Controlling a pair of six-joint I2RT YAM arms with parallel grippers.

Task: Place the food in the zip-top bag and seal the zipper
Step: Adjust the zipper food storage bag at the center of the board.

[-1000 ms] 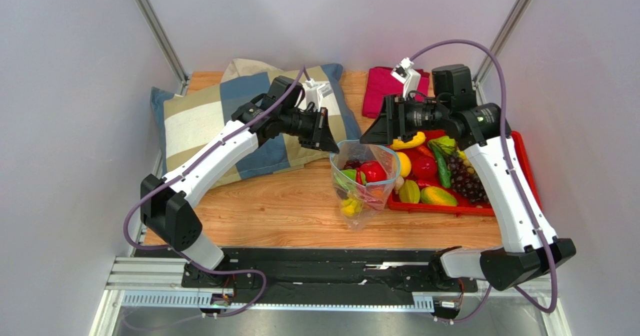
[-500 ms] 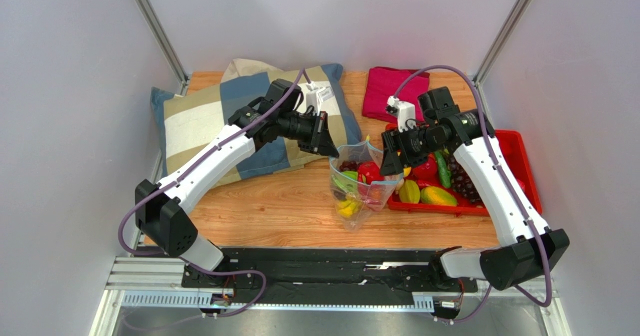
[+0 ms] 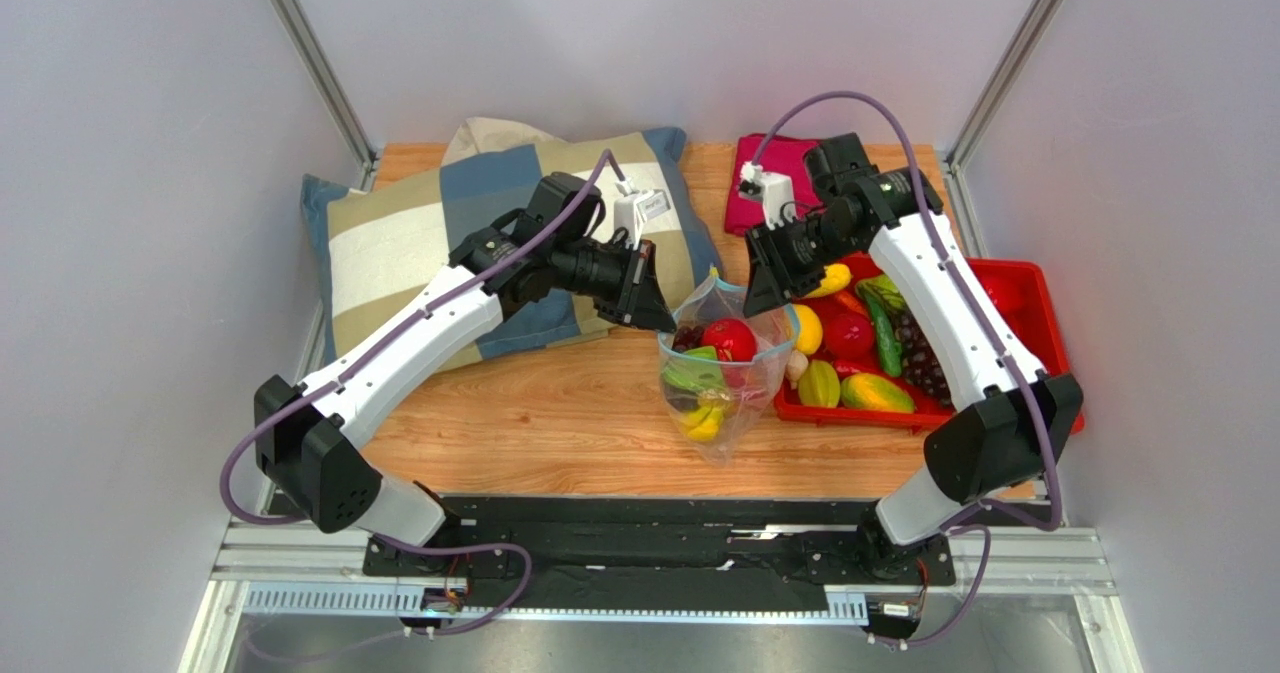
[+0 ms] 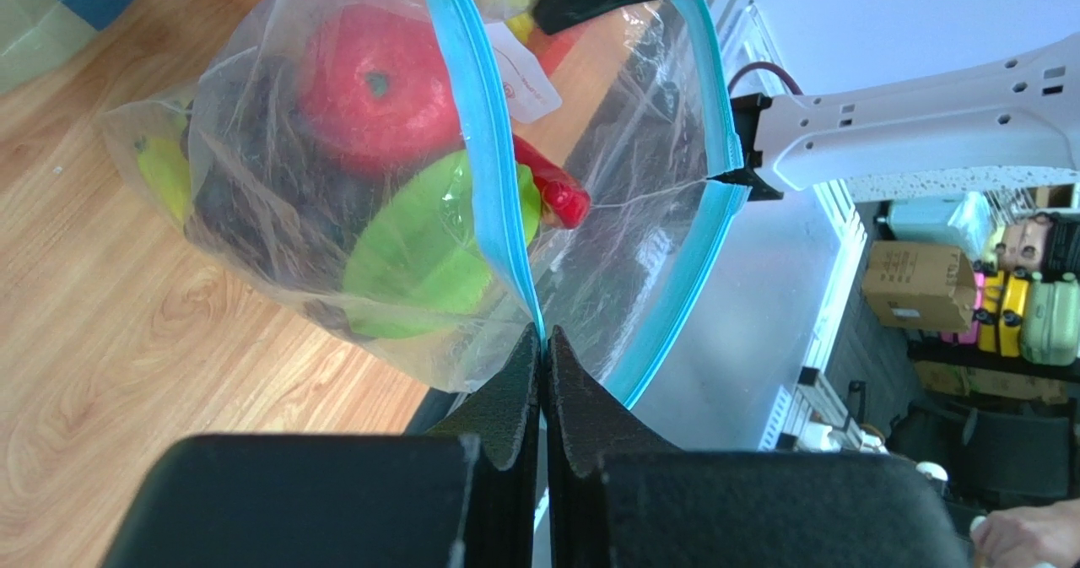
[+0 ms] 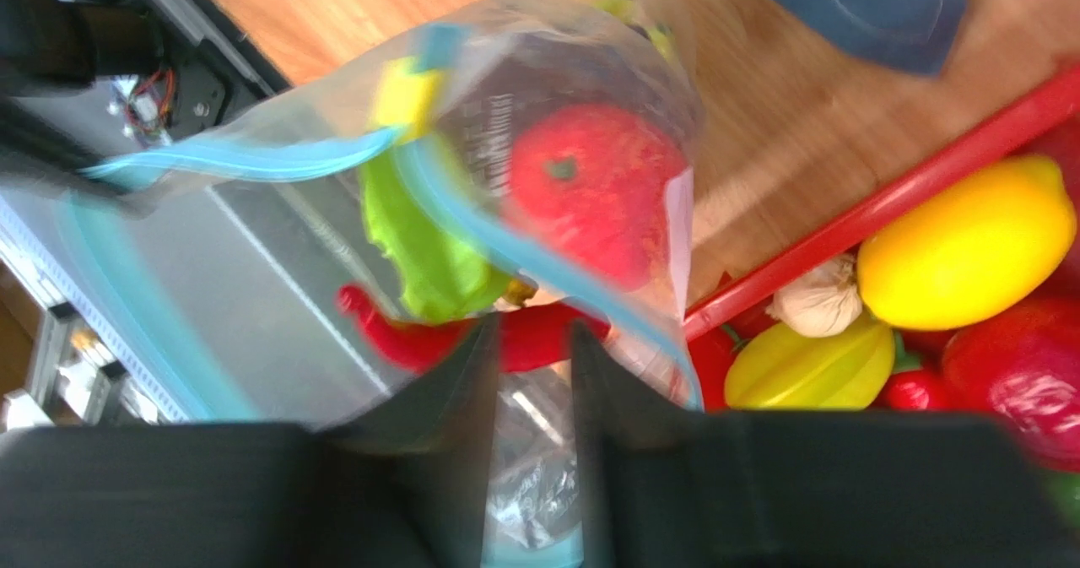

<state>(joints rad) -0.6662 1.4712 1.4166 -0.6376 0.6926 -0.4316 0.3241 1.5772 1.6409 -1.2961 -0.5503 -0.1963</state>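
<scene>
- The zip-top bag (image 3: 726,361) stands mid-worktop, mouth up and open, its zipper (image 4: 475,150) stretched left to right.
- The left gripper (image 4: 543,340) pinches the zipper tight.
- The right gripper (image 5: 526,340) sits at the bag's other end, fingers slightly apart. I cannot tell if it grips.
- A red apple (image 4: 368,87) and a green mango (image 4: 418,245) lie inside.
- The white label (image 4: 526,74) is too small to read.
- The red tray (image 3: 1052,313) is just right of the bag.

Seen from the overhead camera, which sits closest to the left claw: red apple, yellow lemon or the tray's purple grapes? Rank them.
From the left gripper, shut on the rim of the bag:
1. Red apple: inside the bag, just right of the gripper.
2. Yellow lemon: at the red tray's left edge, past the bag.
3. Purple grapes: deeper in the tray, farthest right.
</scene>
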